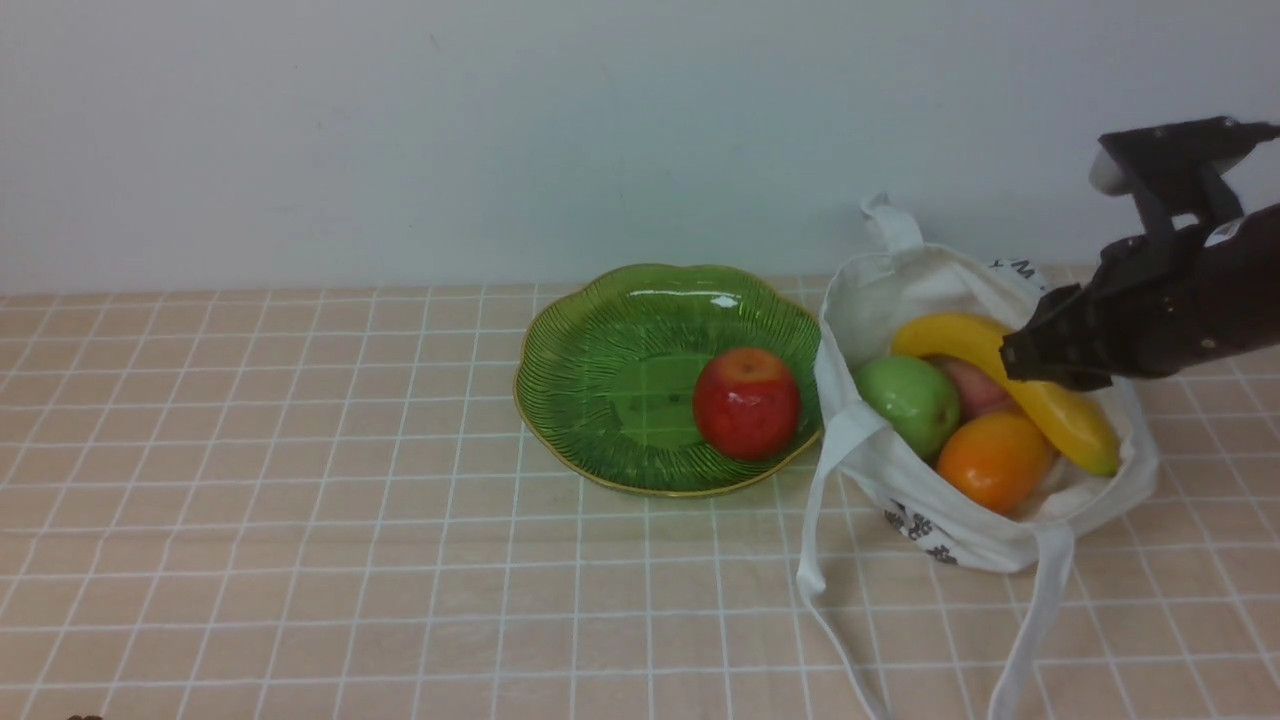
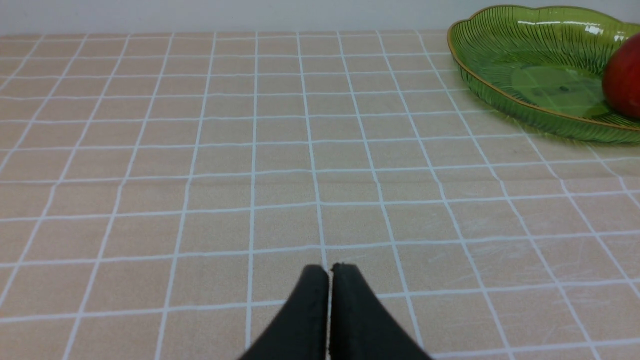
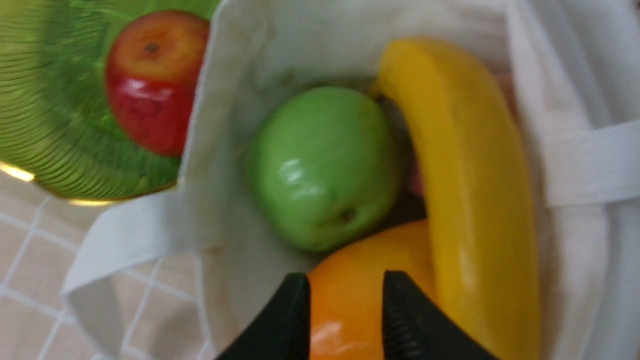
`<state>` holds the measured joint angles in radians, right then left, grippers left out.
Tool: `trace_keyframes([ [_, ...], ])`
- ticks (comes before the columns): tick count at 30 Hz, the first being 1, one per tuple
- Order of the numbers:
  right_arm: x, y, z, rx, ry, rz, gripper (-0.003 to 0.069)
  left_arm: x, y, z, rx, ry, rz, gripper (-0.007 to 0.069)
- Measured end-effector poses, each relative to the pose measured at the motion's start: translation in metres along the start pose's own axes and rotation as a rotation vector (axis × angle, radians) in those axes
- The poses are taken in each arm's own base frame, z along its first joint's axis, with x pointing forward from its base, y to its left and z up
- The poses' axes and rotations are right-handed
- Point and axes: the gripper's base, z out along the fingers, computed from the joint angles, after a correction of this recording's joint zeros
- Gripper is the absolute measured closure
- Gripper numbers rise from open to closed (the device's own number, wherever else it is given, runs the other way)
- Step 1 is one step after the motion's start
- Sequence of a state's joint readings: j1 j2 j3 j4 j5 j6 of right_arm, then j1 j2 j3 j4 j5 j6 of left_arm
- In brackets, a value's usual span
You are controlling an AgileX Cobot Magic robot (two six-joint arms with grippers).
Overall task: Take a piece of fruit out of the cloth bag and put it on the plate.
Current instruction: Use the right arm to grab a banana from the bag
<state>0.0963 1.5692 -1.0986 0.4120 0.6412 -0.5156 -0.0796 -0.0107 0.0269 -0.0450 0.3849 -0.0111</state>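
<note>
— Where does the banana (image 1: 1065, 420) stand in all this?
— Inside the white cloth tote bag (image 1: 1105, 540), lying slantwise on top of the other fruit, its greenish tip by the bag's rim nearest the robot's right.
— So it isn't on the plate?
— No. That transfer is wholly undone, as I judge it: the grasp, the lift out, the carry across and the setting down all remain.
— What is packed in with it?
— A green apple (image 1: 908, 405) and an orange (image 1: 995, 462) beside it, and a pinkish fruit (image 1: 965, 385) partly hidden beneath.
— And the right gripper (image 3: 346, 277)?
— Its fingertips are spread apart, over the bag's mouth, with nothing pinched between them. In the wrist view they line up with the orange, so I'd guess they need shifting toward the banana before closing.
— Is the green glass plate (image 1: 640, 465) ready?
— It sits just beside the bag, with a red apple (image 1: 745, 405) toward the bag side. There's bare glass next to the apple, enough to take the banana, I'd say.
— The left gripper (image 2: 330, 267)?
— Pressed together, holding nothing, over the checked tablecloth (image 2: 210, 200), well apart from the bag.
</note>
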Motion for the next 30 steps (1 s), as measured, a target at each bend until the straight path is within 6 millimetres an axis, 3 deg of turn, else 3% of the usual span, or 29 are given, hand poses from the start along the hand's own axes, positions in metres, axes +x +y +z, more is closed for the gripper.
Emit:
trace_keyframes([
  [5, -0.003, -0.009, 0.018, 0.058, -0.05, -0.001, 0.0258, 0.0, 0.0, 0.0, 0.0, 0.0, 0.0, 0.0632],
  [7, -0.001, -0.011, 0.027, 0.068, -0.041, -0.007, 0.023, 0.0, 0.0, 0.0, 0.0, 0.0, 0.0, 0.0632],
  [20, 0.017, -0.022, 0.077, 0.092, 0.042, -0.023, 0.0209, 0.0, 0.0, 0.0, 0.0, 0.0, 0.0, 0.0632],
  [23, 0.018, -0.022, 0.076, 0.089, 0.048, -0.022, 0.0233, 0.0, 0.0, 0.0, 0.0, 0.0, 0.0, 0.0632],
  [26, 0.015, -0.021, 0.071, 0.089, 0.038, -0.023, 0.0311, 0.0, 0.0, 0.0, 0.0, 0.0, 0.0, 0.0632],
  [30, 0.005, -0.016, 0.044, 0.085, -0.005, -0.032, 0.0334, 0.0, 0.0, 0.0, 0.0, 0.0, 0.0, 0.0632],
])
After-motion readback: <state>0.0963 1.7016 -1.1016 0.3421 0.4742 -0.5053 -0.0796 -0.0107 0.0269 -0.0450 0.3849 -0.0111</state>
